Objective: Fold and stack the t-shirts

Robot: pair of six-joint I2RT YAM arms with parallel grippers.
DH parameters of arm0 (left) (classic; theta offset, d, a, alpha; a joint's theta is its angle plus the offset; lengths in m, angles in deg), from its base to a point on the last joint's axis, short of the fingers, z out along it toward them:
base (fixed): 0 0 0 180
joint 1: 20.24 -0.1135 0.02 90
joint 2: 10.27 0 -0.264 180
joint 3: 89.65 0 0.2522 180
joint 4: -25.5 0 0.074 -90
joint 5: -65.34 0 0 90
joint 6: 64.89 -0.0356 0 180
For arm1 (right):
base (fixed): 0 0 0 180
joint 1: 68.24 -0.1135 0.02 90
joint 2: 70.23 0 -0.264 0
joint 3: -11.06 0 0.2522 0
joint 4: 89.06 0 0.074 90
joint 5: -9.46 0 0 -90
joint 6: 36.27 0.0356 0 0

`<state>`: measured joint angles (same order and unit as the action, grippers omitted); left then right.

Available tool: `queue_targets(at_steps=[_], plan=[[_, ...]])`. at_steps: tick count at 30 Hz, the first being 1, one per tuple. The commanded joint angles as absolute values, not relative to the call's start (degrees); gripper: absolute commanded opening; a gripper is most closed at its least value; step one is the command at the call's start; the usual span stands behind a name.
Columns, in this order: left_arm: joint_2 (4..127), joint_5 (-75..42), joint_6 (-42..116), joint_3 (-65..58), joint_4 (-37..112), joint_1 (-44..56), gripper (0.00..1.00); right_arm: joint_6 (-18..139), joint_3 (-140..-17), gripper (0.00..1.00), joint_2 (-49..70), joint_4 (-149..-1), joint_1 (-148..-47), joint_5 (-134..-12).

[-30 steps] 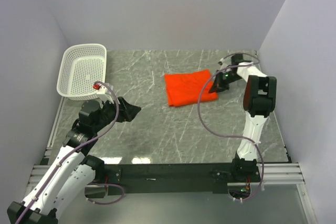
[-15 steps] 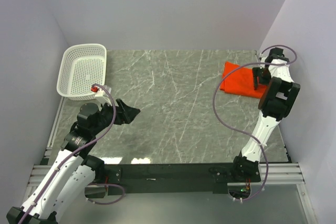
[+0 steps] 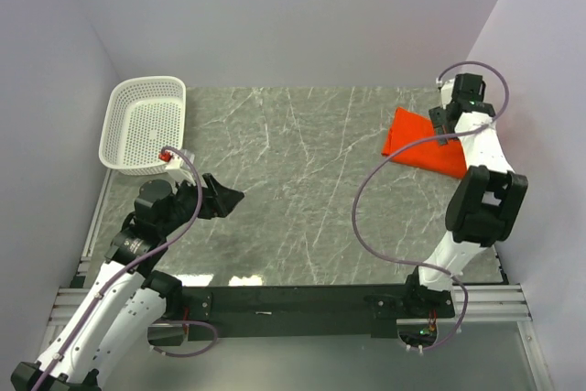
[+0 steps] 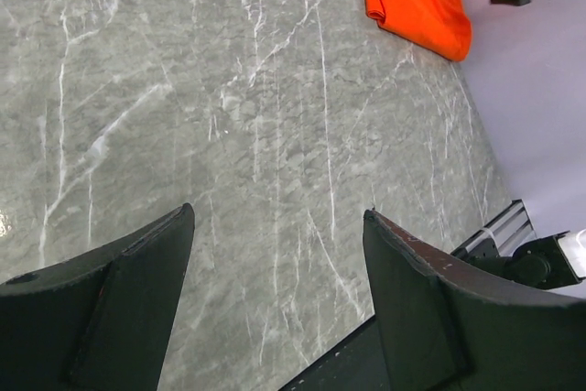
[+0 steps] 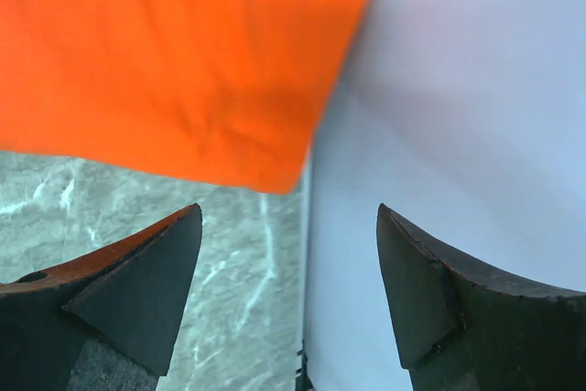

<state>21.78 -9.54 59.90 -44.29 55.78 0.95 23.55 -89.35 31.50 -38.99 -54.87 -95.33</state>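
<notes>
The folded orange-red t-shirt (image 3: 417, 144) lies flat at the far right of the marbled table (image 3: 302, 190), and its right edge seems to reach the side wall. Its long axis runs roughly across the table, from left to right. The right gripper (image 3: 446, 125) hangs just above the right end of the shirt. In the right wrist view its jaws stand wide apart with nothing between them, and the cloth is just ahead of the fingertips. The left gripper (image 3: 224, 197) is also open and empty. It is over bare table near the white perforated basket (image 3: 146, 82), well apart from the shirt. I judge that any next touch on the shirt belongs to the right arm, which is much nearer.
</notes>
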Motion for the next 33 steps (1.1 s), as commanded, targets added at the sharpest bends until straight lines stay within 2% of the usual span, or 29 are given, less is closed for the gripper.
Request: queue_targets(at_steps=[1,3,6,7,9,10,12,14,16,17,18,21,25,33], plan=[[20.67,-9.98,58.51,-41.26,55.53,0.94,0.8,21.31,-87.09,0.83,25.84,-38.68,-53.3,-90.94],[19.97,-10.77,58.6,-41.61,54.74,0.94,0.8,17.45,-83.93,0.85,19.79,-35.94,-53.56,-76.02],[19.09,-16.38,59.3,-41.87,54.12,0.94,0.92,16.53,-71.38,0.88,5.74,-42.93,-54.08,-63.88],[18.83,-19.27,59.74,-41.87,54.12,0.94,0.99,18.55,-63.6,0.89,1.61,-52.1,-54.0,-63.75],[18.82,-27.53,59.92,-41.09,54.38,0.86,1.0,23.82,-55.65,0.9,-10.34,-62.16,-53.91,-67.24],[19.0,-30.26,60.01,-40.73,54.38,0.86,0.99,33.33,-48.74,1.0,-13.95,-71.6,-53.65,-70.14],[21.61,-38.26,60.27,-38.46,55.6,0.59,0.99,44.27,-44.55,1.0,-22.66,-75.12,-52.86,-75.34],[24.96,-38.9,57.64,-36.78,55.88,-0.89,0.99,50.19,-45.67,0.98,-26.27,-68.12,-51.89,-71.05],[31.46,-34.09,56.58,-34.93,55.61,-3.7,0.99,57.65,-46.29,0.98,-27.69,-64.6,-51.89,-74.53],[33.65,-30.76,56.67,-34.49,54.57,-8.76,0.99,60.03,-46.56,0.98,-28.39,-63.45,-51.89,-76.82],[37.16,-22.2,56.67,-34.23,53.95,-11.86,0.99,62.32,-46.91,0.98,-28.31,-62.05,-51.89,-79.11],[39.13,-14.91,56.23,-33.88,52.45,-21.63,0.99,62.52,-48.76,0.98,-27.61,-57.73,-51.89,-85.8],[33.95,-21.48,50.79,-34.05,54.55,-22.17,0.99,59.71,-44.37,1.0,-29.1,-61.67,-51.8,-91.61],[27.7,-22.9,46.74,-36.07,57.63,-22.17,0.99,58.57,-43.66,1.0,-27.52,-63.61,-51.89,-92.67]])
